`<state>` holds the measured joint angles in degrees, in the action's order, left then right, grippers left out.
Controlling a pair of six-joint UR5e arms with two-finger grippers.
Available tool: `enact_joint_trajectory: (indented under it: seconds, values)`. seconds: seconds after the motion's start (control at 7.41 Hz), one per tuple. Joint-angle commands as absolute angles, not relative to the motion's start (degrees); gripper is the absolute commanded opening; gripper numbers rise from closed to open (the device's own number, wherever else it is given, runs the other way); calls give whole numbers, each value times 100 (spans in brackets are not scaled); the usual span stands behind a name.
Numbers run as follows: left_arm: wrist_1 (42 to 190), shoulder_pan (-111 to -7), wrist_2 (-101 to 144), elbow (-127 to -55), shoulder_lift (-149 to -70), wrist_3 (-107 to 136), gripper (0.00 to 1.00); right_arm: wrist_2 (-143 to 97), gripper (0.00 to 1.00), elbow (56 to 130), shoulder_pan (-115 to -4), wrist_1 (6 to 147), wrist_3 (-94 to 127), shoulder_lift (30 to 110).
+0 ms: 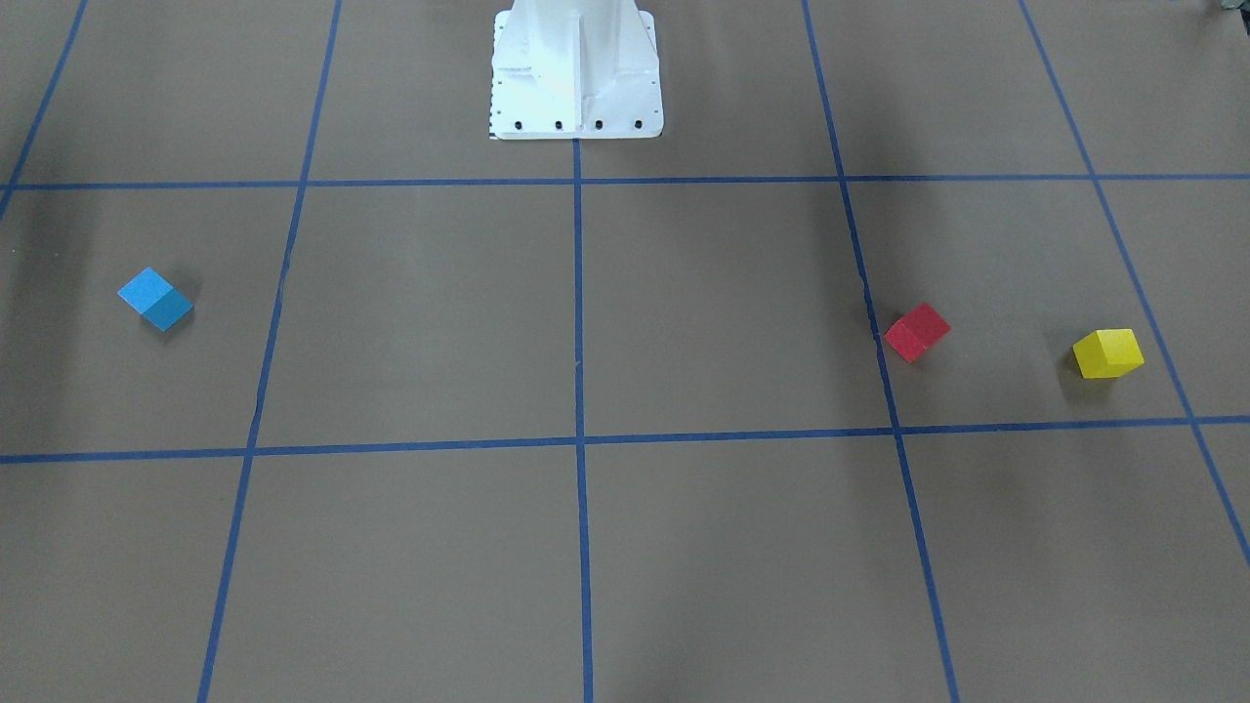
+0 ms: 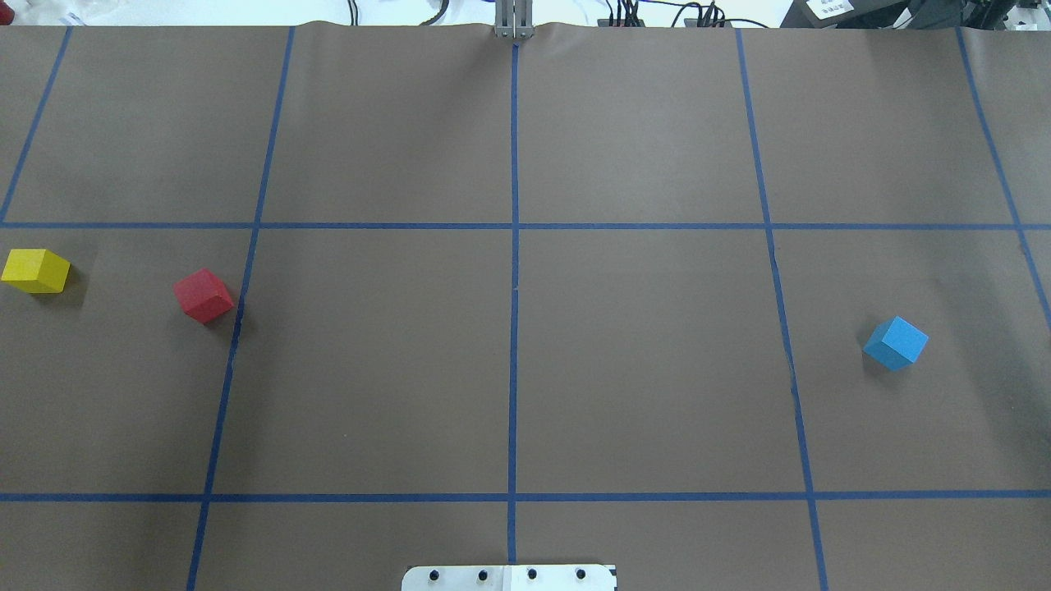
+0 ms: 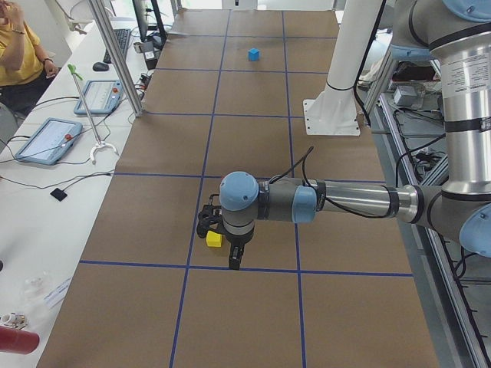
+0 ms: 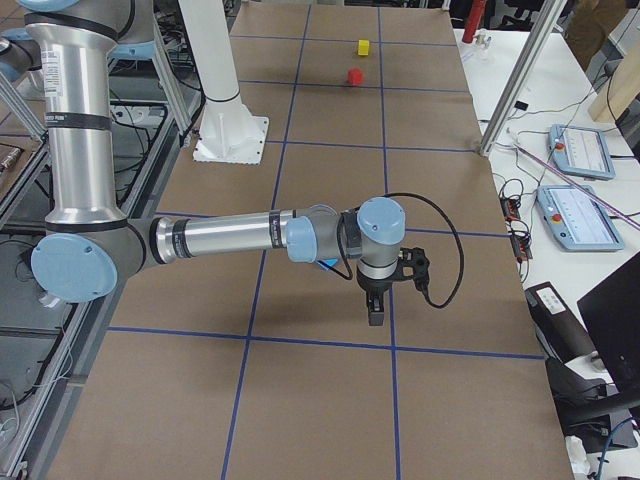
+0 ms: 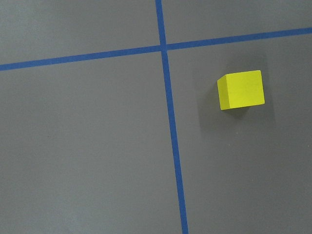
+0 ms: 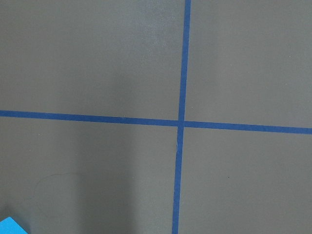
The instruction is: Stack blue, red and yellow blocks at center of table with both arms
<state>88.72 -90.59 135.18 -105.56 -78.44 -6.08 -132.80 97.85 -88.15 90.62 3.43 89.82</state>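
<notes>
The blue block (image 2: pixel 895 343) sits alone on the table's right side; it also shows in the front view (image 1: pixel 156 298) and as a corner in the right wrist view (image 6: pixel 9 226). The red block (image 2: pixel 203 295) and the yellow block (image 2: pixel 35 270) sit apart on the left side. My left gripper (image 3: pixel 235 261) hangs over the table beside the yellow block (image 3: pixel 214 238), which the left wrist view (image 5: pixel 241 89) shows from above. My right gripper (image 4: pixel 375 312) hangs near the blue block. Both grippers show only in the side views, so I cannot tell whether they are open or shut.
The white robot base (image 1: pixel 576 68) stands at the table's robot-side edge. Blue tape lines (image 2: pixel 514 287) grid the brown table. An operator (image 3: pixel 19 46), tablets (image 3: pixel 47 139) and a metal pole (image 3: pixel 115 57) are along the far side.
</notes>
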Motion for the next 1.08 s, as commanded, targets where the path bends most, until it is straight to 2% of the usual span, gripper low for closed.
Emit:
enact_joint_trajectory:
  seconds: [0.0,0.54,0.94]
  values:
    - [8868,-9062,13518,-10625,-7910,-580,100,-13228,100,9800,-8815,9027,351,8982]
    - [8868,-9062,13517,-10802,-8164,-580,100,-13262,100,10466,-8815,8939,413,8964]
    - [9514,-9062,13509,-10723,-8646,-589,100,-13402,100,10503,-8054,7876,1162,8982]
